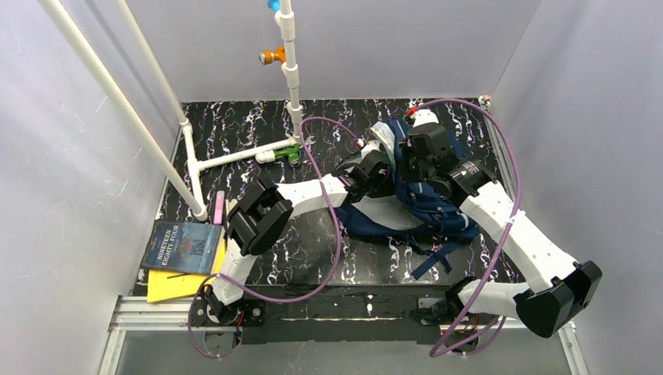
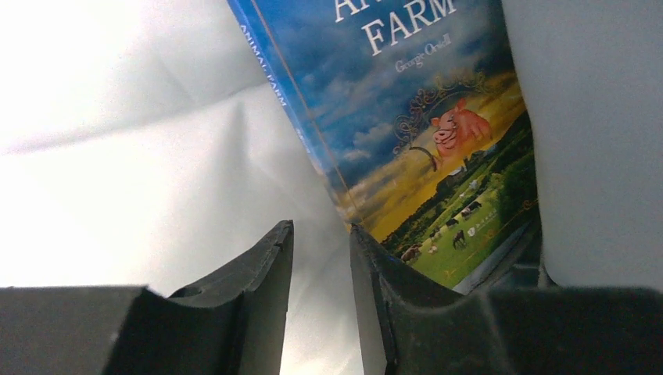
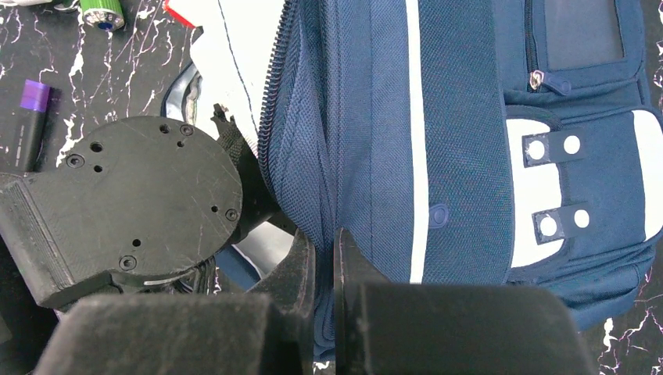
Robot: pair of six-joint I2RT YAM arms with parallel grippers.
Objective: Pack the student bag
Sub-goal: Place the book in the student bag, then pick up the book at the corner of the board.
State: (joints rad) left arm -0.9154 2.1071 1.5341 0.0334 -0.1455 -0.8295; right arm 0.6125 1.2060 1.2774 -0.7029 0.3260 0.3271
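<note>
The navy student bag lies on the table at centre right, its top open toward the back. Its navy fabric with white trim also fills the right wrist view. My right gripper is shut on the navy fabric edge beside the zipper and holds the opening; it also shows from the top. My left gripper is inside the bag against the white lining, jaws apart with nothing between them. An "Animal Farm" book stands in the bag, just right of the right finger.
A "Nineteen Eighty-Four" book on a yellow pad lies at the near left, with a pink pen beside it. A white pipe frame with a green piece stands at the back. A purple marker lies left of the bag.
</note>
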